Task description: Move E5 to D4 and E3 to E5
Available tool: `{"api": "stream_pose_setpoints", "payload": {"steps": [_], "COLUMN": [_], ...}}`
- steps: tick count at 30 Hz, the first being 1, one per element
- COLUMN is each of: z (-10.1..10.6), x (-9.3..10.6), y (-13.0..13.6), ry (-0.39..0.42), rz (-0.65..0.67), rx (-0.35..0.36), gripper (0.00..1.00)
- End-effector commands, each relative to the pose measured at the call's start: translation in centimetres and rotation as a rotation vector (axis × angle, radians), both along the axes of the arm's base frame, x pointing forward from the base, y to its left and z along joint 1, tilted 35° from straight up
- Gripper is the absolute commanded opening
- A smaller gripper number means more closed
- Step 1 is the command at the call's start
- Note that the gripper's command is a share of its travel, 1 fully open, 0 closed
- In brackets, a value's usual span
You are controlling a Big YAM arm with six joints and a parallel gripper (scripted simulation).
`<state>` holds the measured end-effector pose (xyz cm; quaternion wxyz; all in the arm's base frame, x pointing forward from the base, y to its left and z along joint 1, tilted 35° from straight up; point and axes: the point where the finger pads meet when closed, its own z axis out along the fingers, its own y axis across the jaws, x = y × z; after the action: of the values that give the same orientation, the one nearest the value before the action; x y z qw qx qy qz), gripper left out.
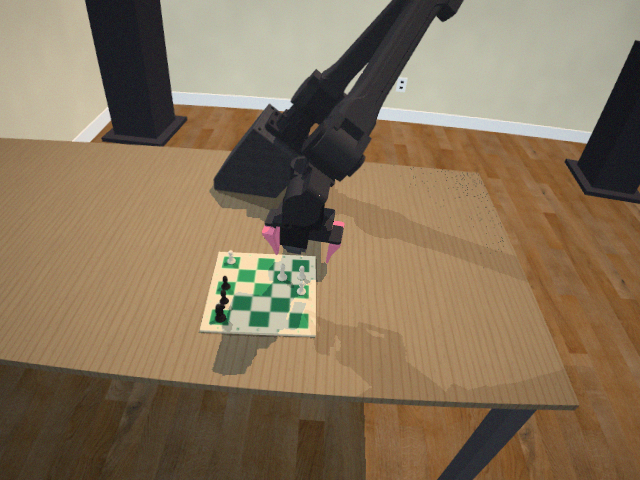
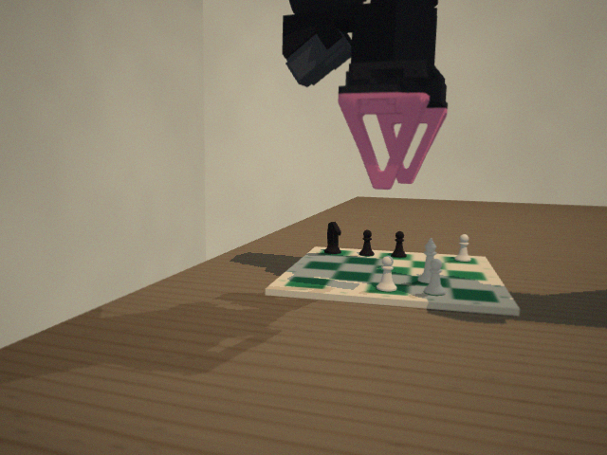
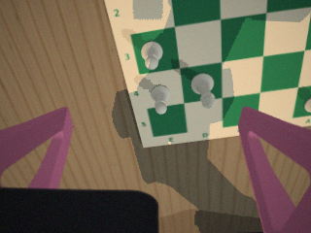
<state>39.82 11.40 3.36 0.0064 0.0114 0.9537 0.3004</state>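
The tall white piece [image 1: 282, 275] [image 2: 430, 254] [image 3: 202, 83] stands upright on green D4, its base inside the square. A white pawn [image 1: 301, 290] [image 2: 386, 282] [image 3: 152, 50] stands upright on green E3. Another white pawn [image 1: 301, 277] [image 2: 434, 284] [image 3: 160, 92] stands upright on light E4, between E3 and E5. The green corner square E5 [image 2: 474, 295] [image 3: 167, 125] holds no piece. My gripper [image 1: 301, 257] [image 2: 394, 185] [image 3: 155, 116] is wide open and empty, raised above the E5 corner side of the board [image 1: 279, 333] [image 2: 342, 297] [image 3: 155, 142].
On the A side, a white pawn [image 1: 231, 259] [image 2: 464, 249] stands on A5, a black pawn [image 1: 225, 283] [image 2: 399, 245] on A3, another black pawn [image 1: 223, 298] [image 2: 366, 245] on A2, and the black knight [image 1: 219, 314] [image 2: 333, 239] on A1. The pawn on E4 stands close to E5.
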Motion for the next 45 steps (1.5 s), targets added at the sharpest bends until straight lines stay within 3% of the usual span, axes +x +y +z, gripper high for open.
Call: {"api": "stream_pose_setpoints", "payload": {"steps": [1, 5, 6, 10, 45], "z": [0.80, 0.86, 0.86, 0.86, 0.95], "x": [1.74, 1.87, 1.87, 1.87, 2.13], "y": [0.84, 1.04, 1.04, 1.04, 1.08], "ry": [-0.166, -0.261, -0.284, -0.369, -0.381], "rz": [0.226, 0.363, 0.397, 0.516, 0.514], "rx": [-0.003, -0.005, -0.006, -0.007, -0.009], "gripper": [1.00, 1.00, 0.33, 0.33, 0.33]}}
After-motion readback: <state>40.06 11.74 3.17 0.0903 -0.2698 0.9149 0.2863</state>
